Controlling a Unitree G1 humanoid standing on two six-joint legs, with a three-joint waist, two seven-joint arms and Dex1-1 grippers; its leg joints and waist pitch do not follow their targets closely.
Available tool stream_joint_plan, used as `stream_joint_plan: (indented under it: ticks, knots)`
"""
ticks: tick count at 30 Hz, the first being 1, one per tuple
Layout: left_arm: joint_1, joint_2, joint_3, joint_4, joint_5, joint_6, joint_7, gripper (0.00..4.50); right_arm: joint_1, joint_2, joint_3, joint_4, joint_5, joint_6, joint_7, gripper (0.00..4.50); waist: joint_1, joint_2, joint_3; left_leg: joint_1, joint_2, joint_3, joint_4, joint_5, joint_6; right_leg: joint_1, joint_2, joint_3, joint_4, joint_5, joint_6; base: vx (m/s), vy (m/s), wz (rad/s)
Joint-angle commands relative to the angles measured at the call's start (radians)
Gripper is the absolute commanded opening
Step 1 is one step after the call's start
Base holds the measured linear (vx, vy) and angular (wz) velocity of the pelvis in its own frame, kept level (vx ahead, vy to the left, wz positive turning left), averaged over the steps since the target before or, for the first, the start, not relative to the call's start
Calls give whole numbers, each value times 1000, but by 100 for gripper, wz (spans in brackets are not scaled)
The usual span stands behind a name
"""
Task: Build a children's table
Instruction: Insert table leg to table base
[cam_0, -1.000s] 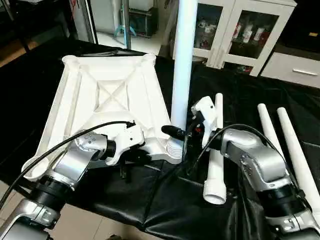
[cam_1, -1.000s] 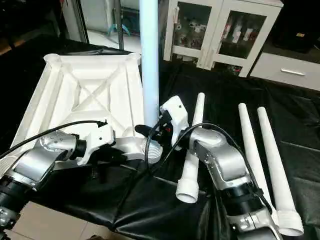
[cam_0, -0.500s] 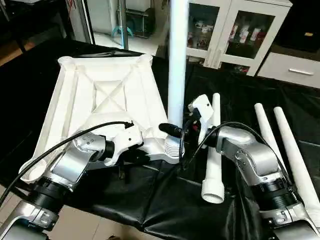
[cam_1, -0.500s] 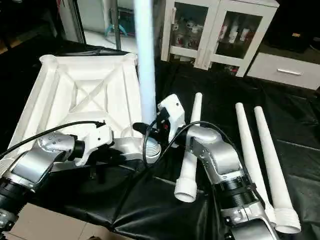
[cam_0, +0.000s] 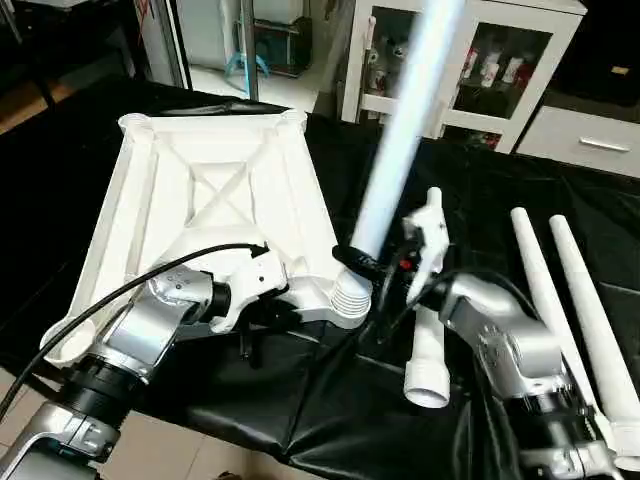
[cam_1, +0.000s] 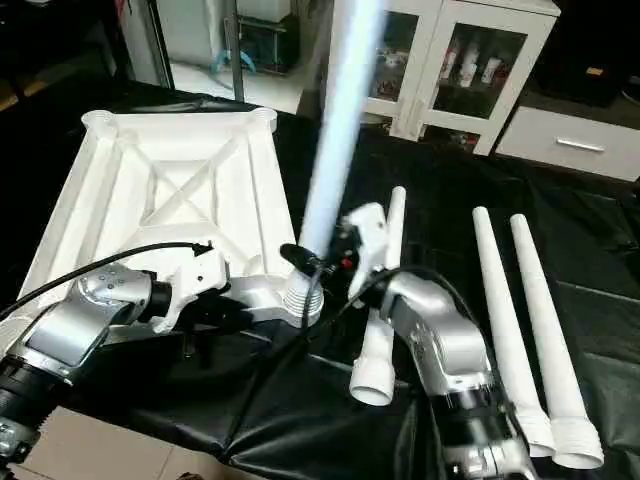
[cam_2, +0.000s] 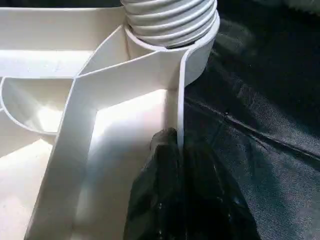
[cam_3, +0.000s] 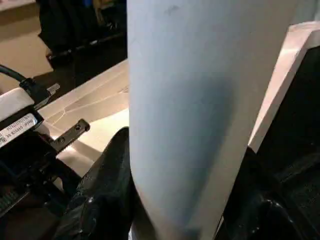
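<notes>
Tipped rightward now, the leg that stood upright a second ago, right tool clenched low on it. Left tool pinches the tabletop rim beside the socket; a light, stiff, slick tube, best gripped near its threads.

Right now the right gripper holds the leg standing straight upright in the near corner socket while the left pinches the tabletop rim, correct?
Not upright: in the left eye view the leg held by the right gripper leans to the robot's right from the corner socket. The left gripper does pinch the tabletop rim.

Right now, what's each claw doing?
Left claw: shut on the tabletop rim.
Right claw: shut on the tilted leg.
</notes>
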Motion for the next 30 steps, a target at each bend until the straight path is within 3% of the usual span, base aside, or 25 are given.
stream_joint_plan:
  ticks: [1,6,12,17,24,27,30]
  knots:
    - [10,-19,22,20,-28,4,37,0,61,-10,0,40,-35,-1,-29,182,6,4,-54,15,22,0,-96,-251,-5,37,-25,16,-64,-212,-214,0,0,0]
    - [3,-22,29,30,-24,-1,45,0,114,-1,9,22,-67,-82,-44,182,6,7,-53,15,22,-1,-99,-270,-8,36,-24,16,-68,-229,-202,0,0,0]
    - [-1,-22,37,38,-21,-5,50,0,174,7,20,4,-108,-189,-63,182,5,9,-50,14,22,-4,-104,-332,-14,31,-26,17,-78,-317,-177,0,0,0]
    - [-2,-21,39,43,-20,-8,50,0,206,8,34,-3,-120,-233,-65,182,4,12,-50,12,22,-6,-106,-344,-14,30,-24,17,-79,-310,-174,0,0,0]
    - [-3,-18,38,43,-17,-7,47,0,212,-30,112,9,-177,-186,-50,182,3,11,-45,15,21,-8,-112,-386,-20,29,-24,17,-86,-364,-161,0,0,0]
    - [-6,-16,36,43,-16,-4,44,0,191,-63,159,19,-197,-108,-15,182,0,5,-42,17,21,-9,-114,-409,-21,27,-24,18,-92,-416,-146,0,0,0]
    - [-8,-16,35,43,-16,-3,43,0,176,-74,172,22,-197,-82,5,182,-1,5,-43,22,22,-12,-116,-436,-28,24,-27,18,-98,-451,-135,0,0,0]
